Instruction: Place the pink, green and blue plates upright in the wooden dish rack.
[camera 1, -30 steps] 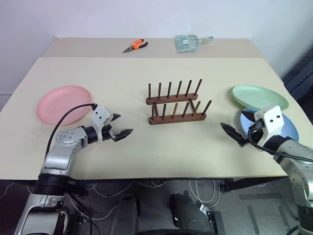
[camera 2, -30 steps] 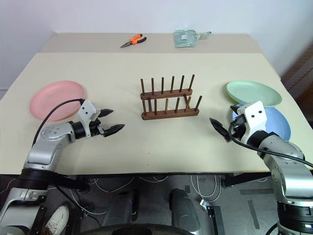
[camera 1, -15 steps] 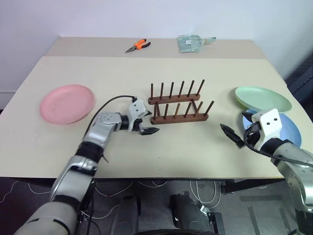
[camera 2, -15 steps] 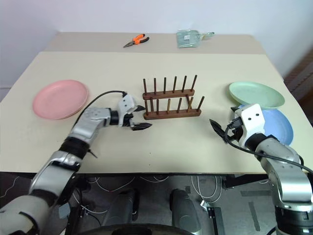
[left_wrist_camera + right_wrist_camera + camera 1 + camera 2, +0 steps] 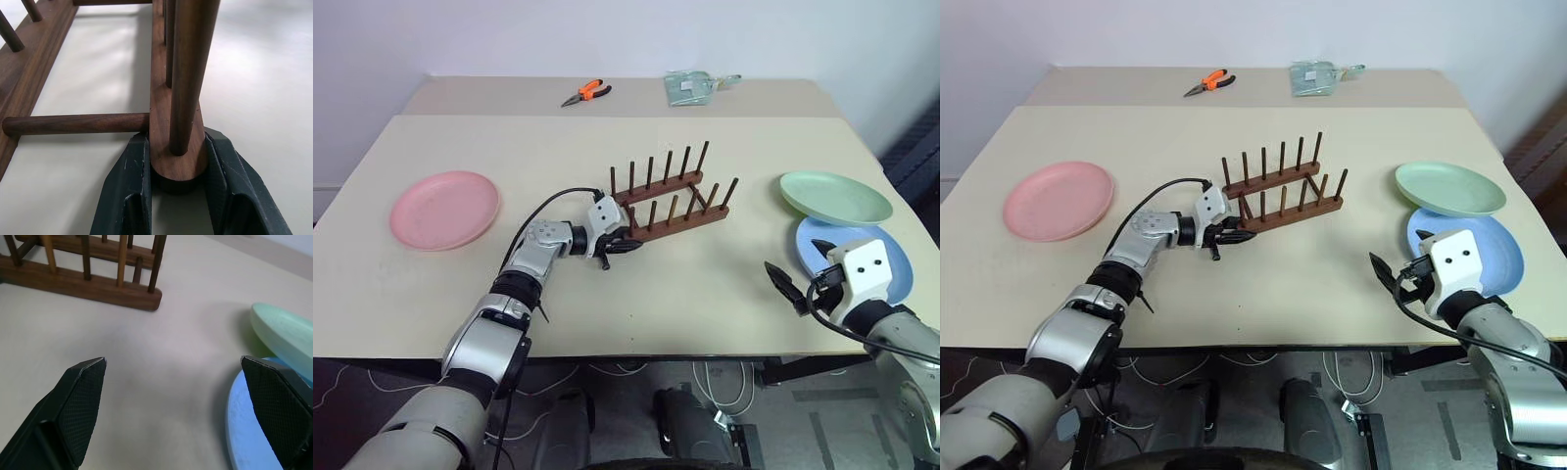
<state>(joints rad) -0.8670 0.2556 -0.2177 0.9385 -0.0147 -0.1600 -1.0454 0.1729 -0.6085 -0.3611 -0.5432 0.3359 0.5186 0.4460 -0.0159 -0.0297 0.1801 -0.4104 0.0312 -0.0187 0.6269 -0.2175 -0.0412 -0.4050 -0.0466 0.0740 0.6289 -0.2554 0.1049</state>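
Left wrist view: left gripper (image 5: 178, 186) clamps the dark brown wooden dish rack (image 5: 671, 201) mid-table by its near bar end; right wrist view: right gripper (image 5: 1398, 281) gapes empty beside the round light blue plastic plate (image 5: 1489, 245). Best turned slowly, keeping it flat

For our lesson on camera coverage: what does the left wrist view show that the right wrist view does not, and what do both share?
Left wrist view alone: the left gripper shut on the end of one base bar of the wooden dish rack.
Right wrist view alone: the open right gripper, the green plate and the blue plate.
Both: the rack and the table.
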